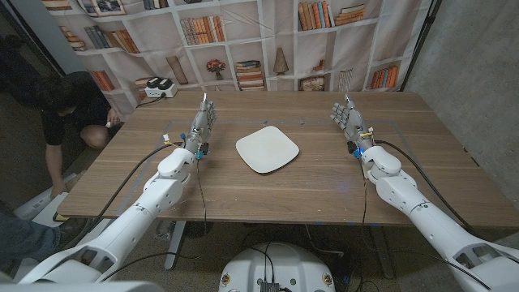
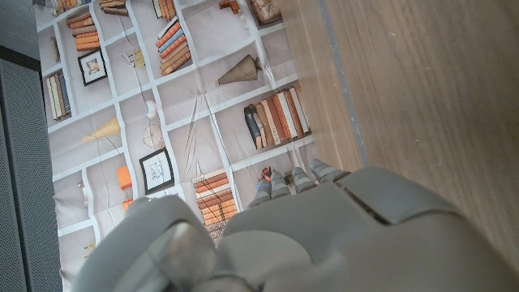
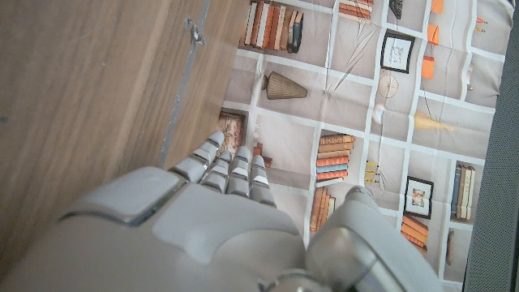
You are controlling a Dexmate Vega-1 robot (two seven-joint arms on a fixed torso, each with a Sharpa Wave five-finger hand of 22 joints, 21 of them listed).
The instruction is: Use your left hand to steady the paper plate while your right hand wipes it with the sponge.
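Note:
A white paper plate (image 1: 267, 149) with rounded corners lies in the middle of the wooden table (image 1: 308, 182). My left hand (image 1: 203, 124) hovers edge-down above the table to the plate's left, fingers straight and apart, holding nothing. My right hand (image 1: 349, 121) hovers the same way to the plate's right, also holding nothing. Both hands are well apart from the plate. In the left wrist view the fingers of my left hand (image 2: 340, 235) point toward the bookshelf backdrop. In the right wrist view the fingers of my right hand (image 3: 211, 219) point the same way. I see no sponge.
A bookshelf-printed backdrop (image 1: 243, 40) hangs behind the table. A white device (image 1: 160, 88) sits at the table's far left corner. A person in dark clothes (image 1: 65, 113) crouches beside the table's left end. A concrete wall (image 1: 478, 73) rises on the right.

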